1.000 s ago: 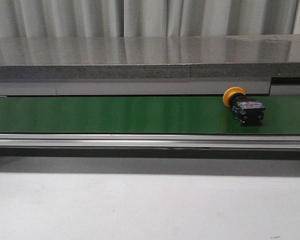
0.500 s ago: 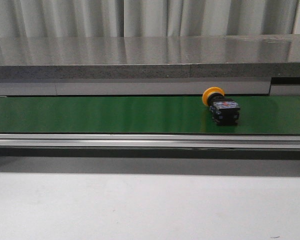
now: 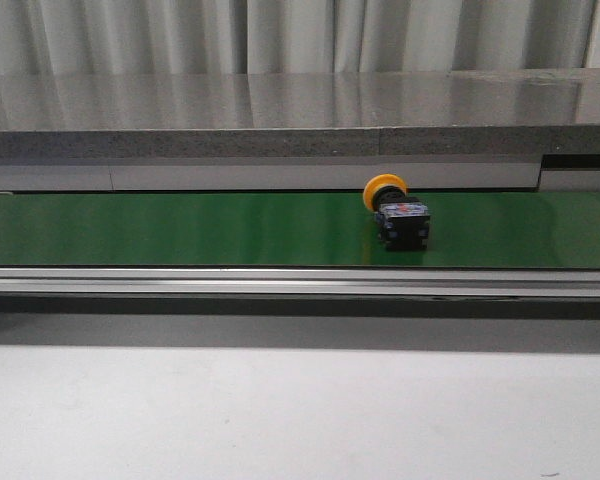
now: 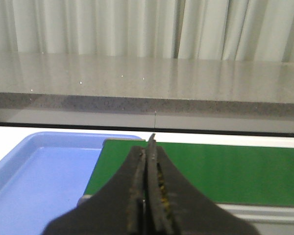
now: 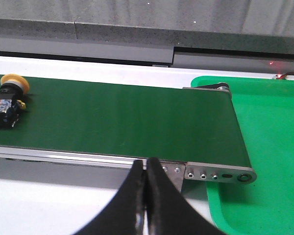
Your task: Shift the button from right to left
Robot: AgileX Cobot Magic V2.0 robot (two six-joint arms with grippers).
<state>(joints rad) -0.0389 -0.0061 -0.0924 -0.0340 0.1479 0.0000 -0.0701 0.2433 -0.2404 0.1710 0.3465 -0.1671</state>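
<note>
You see the green belt [image 3: 180,228] running across; the blue tray [image 4: 34,181] sits at its left end, the green tray [image 5: 264,147] at its right. The button [image 3: 398,213] lies on the belt, right of its middle. Left gripper [image 4: 148,147] and right gripper [image 5: 146,169] are both pinched closed, empty, short of the belt.
</note>
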